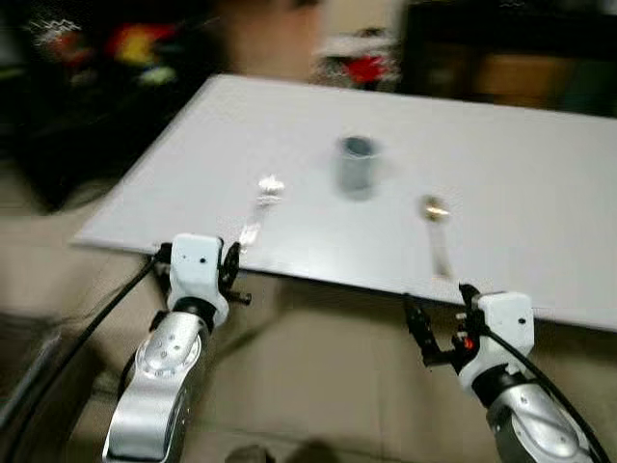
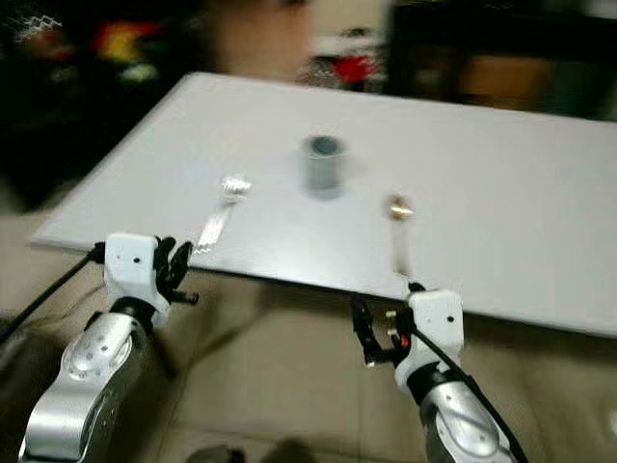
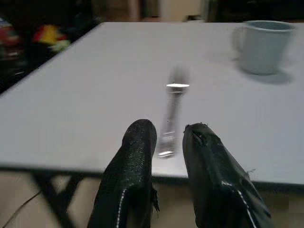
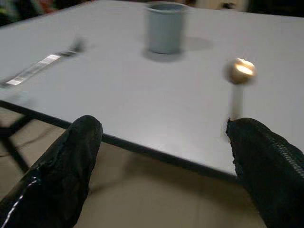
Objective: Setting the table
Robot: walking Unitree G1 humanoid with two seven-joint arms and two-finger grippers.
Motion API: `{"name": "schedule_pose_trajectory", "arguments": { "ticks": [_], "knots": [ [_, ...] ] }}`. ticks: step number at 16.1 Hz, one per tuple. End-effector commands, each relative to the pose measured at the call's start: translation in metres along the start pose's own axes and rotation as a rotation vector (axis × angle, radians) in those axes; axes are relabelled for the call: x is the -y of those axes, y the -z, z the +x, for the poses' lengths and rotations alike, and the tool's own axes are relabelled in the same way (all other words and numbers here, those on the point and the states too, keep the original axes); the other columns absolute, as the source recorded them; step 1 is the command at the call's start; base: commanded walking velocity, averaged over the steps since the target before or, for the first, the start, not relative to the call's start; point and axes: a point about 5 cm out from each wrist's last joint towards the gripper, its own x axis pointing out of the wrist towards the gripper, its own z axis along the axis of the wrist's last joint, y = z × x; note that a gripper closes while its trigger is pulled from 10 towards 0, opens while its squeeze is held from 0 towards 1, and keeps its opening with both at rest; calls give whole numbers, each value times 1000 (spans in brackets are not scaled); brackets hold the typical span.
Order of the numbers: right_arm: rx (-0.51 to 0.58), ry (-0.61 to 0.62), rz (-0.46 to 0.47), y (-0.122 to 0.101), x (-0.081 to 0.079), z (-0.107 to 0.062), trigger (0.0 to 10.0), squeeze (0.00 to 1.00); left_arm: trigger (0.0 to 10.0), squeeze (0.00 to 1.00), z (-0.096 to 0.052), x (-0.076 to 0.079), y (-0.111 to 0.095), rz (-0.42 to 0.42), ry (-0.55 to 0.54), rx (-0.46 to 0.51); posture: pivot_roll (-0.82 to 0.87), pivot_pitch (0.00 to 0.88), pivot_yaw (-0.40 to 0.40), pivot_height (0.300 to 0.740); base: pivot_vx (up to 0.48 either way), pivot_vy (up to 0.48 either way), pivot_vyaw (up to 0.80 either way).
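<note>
Standing on the wide white bench (image 1: 540, 174) is a pale blue-grey mug (image 1: 357, 166), upright and set back from the near edge. To the robot's left of the mug lies a shiny metal fork (image 1: 260, 207), its handle reaching toward the near edge. To the mug's right, well apart from it, lies a spoon with a gold-coloured bowl (image 1: 436, 227), its handle also pointing at the near edge. Both views are blurred. The left claw (image 3: 168, 137) hovers just off the bench edge in line with the fork's handle, nearer than the mug, its two black fingers (image 3: 137, 156) almost together and grasping nothing. The right claw (image 4: 164, 137) hangs by the bench edge below the spoon's handle, fingers spread wide and released, touching nothing
</note>
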Motion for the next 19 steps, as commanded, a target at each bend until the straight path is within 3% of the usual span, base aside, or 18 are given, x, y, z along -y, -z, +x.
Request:
{"name": "schedule_pose_trajectory", "arguments": {
  "ticks": [1,9,11,19],
  "knots": [
    [6,-7,11,0,-1,-2,10000,0,10000,0,1,0,-1,-5,3,-2,2,0,12,740,0,0,800],
    [11,-33,-15,1,-3,4,10000,0,10000,0,8,1,-4,68,28,2,-4,0,17,740,0,0,800],
    [10,-3,23,4,0,4,10000,0,10000,0,9,0,-5,86,48,2,17,0,24,740,0,0,800],
    [9,-22,51,6,-2,9,10000,0,10000,0,9,1,-1,46,27,-22,23,0,7,740,0,0,800]
  ]
}}
